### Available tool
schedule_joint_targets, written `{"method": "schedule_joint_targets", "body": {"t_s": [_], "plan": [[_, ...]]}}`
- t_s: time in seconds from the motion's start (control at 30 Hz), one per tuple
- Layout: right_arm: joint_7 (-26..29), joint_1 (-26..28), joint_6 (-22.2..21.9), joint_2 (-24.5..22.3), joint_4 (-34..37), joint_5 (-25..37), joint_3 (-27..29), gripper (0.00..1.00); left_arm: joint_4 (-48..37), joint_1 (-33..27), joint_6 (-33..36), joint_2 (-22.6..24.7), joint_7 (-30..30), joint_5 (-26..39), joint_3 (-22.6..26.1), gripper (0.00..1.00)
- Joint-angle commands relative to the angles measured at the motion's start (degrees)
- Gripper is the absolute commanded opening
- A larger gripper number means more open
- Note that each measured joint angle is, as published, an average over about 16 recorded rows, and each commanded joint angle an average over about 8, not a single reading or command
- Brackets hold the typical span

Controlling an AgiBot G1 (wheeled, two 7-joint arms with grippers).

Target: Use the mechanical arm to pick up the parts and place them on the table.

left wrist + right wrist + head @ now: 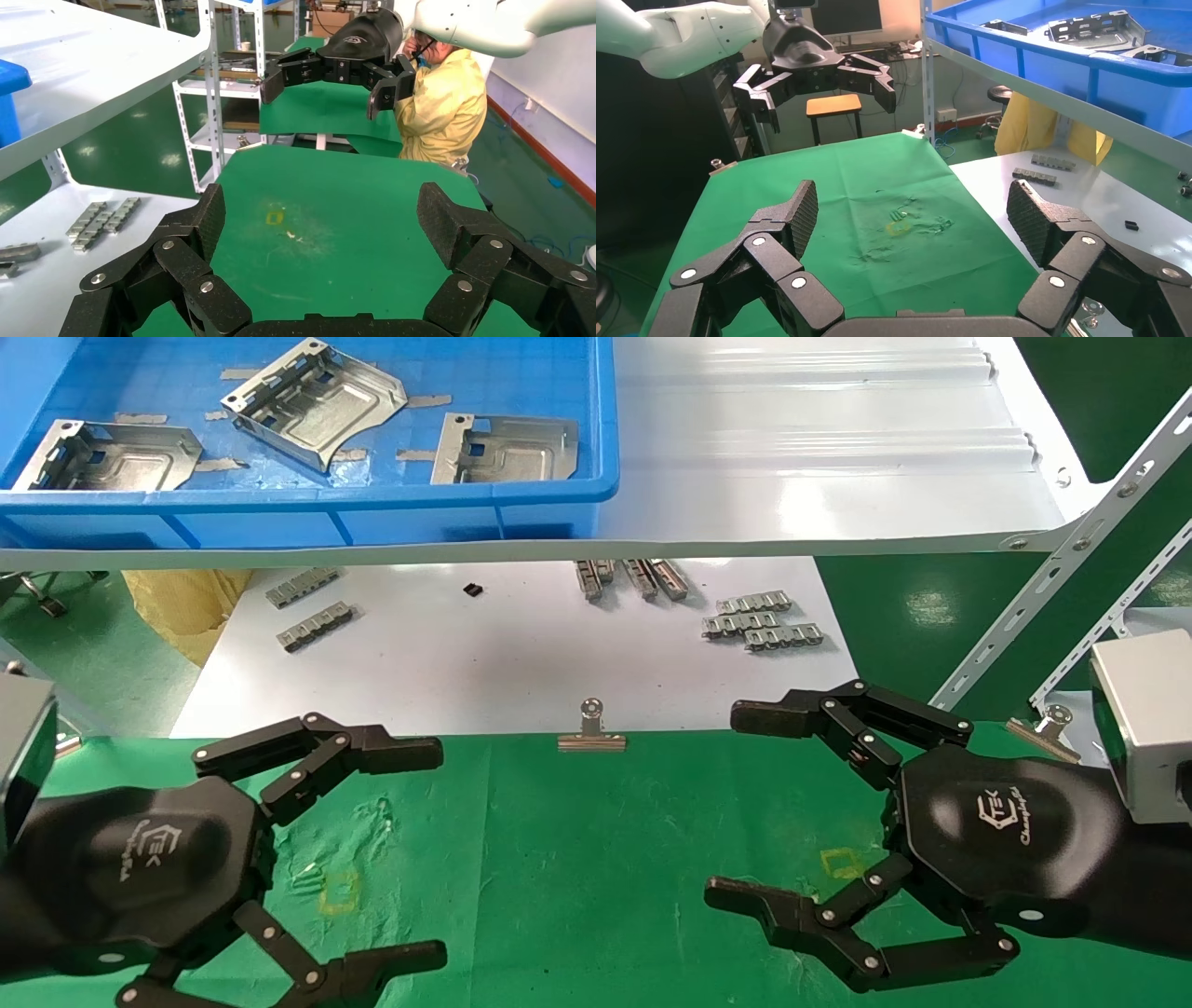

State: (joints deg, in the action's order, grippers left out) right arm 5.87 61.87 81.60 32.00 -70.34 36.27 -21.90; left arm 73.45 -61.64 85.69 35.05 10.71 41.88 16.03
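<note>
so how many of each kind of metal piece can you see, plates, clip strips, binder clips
stamped plates in the blue bin: 3
grey linked clip strips on the white sheet: 7, counting two partly hidden stacks under the shelf edge
binder clips: 5
total: 15

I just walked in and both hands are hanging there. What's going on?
Nothing has been picked up yet. The left gripper and right gripper both hover open and empty above the green table. Three metal parts lie in the blue bin on the white shelf above. No part is on the table.
</note>
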Motion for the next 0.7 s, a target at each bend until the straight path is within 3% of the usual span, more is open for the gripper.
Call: {"method": "schedule_joint_targets", "body": {"t_s": [0.03,0.13,0.4,0.7], "plan": [[0.0,0.0,0.0,0.0,0.0,0.0,0.0,1.00,0.0,0.0,0.0,0.0,0.0,0.0,0.0,1.00],[0.0,0.0,0.0,0.0,0.0,0.0,0.0,0.98,0.0,0.0,0.0,0.0,0.0,0.0,0.0,1.00],[0.0,0.0,0.0,0.0,0.0,0.0,0.0,0.00,0.0,0.0,0.0,0.0,0.0,0.0,0.0,1.00],[0.0,0.0,0.0,0.0,0.0,0.0,0.0,0.00,0.0,0.0,0.0,0.0,0.0,0.0,0.0,1.00]]}}
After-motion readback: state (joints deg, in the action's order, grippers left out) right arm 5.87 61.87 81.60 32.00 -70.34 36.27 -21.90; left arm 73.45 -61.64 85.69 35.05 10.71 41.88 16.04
